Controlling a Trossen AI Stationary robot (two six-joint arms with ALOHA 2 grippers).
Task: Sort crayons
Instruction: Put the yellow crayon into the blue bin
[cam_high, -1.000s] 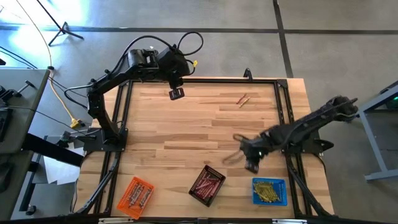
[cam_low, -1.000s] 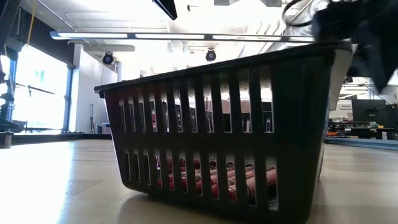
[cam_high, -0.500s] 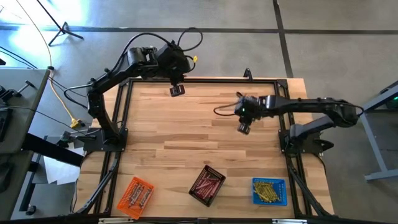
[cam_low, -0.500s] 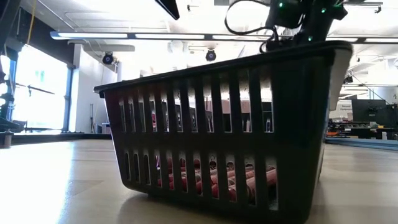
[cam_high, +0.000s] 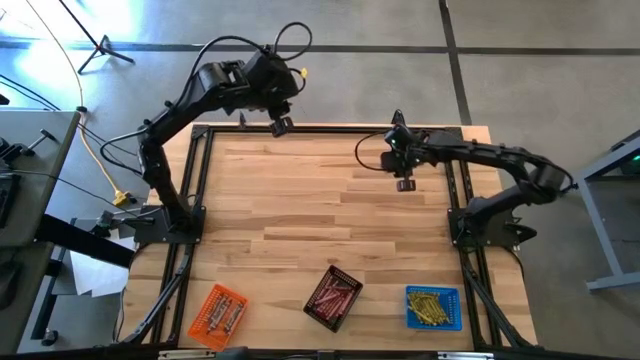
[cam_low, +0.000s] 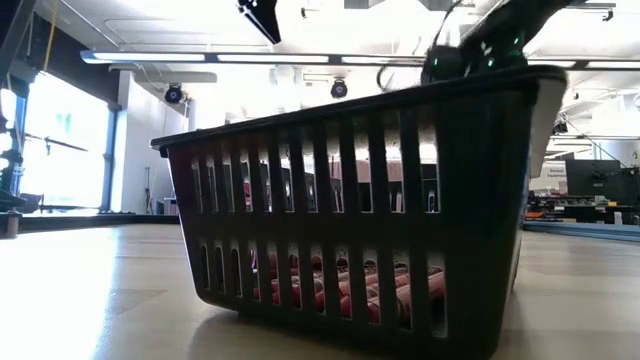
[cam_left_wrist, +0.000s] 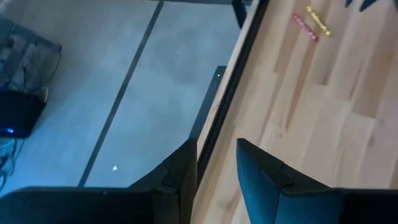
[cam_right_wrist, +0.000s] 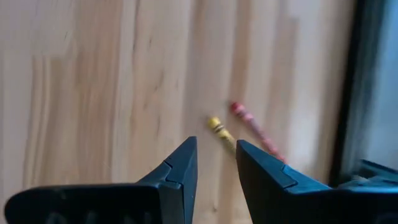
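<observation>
Two loose crayons lie side by side on the wooden table near its far right corner: a yellow crayon (cam_right_wrist: 217, 130) and a red crayon (cam_right_wrist: 255, 131), also seen in the left wrist view as the red crayon (cam_left_wrist: 304, 27) and the yellow crayon (cam_left_wrist: 318, 20). My right gripper (cam_high: 405, 184) hovers above them, pointing steeply down; its fingers (cam_right_wrist: 216, 163) stand open with nothing between them. My left gripper (cam_high: 281, 126) hangs high over the table's far edge, open (cam_left_wrist: 216, 169) and holding nothing.
Along the near edge stand an orange tray (cam_high: 218, 316), a black tray (cam_high: 333, 296) and a blue tray (cam_high: 433, 307), each holding crayons. The black tray (cam_low: 360, 200) fills the low view. A dark metal frame (cam_high: 452, 160) borders the table.
My right gripper has swung from above the table beside the blue tray toward the far edge, to above the two loose crayons, and its wrist has rolled on the way. My left gripper has drifted a little toward the far edge. Neither gripper's gap has changed.
</observation>
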